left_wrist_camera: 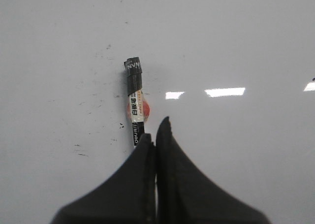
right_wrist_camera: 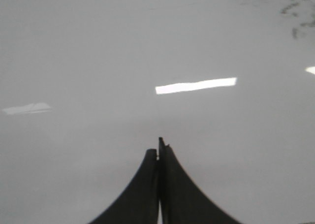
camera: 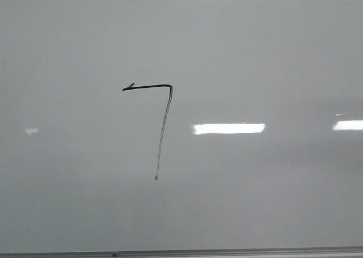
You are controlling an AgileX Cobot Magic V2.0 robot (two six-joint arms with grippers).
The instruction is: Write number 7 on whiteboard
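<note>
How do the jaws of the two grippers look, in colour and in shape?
In both wrist views the left gripper and the right gripper have matte black jaws, broad at the base and curving inward to narrow tips. No cables, markings or sleeves show. The arms themselves are out of view.

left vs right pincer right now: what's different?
The left pincer has a black marker with a white label on the whiteboard beyond its fingertips, not gripped; the right pincer holds nothing too. The surface beyond the left pincer carries small dark specks around the marker; beyond the right pincer it is mostly clean, with smudges only far off at one corner. Both have dark fingers pressed together, facing the glossy whiteboard.
</note>
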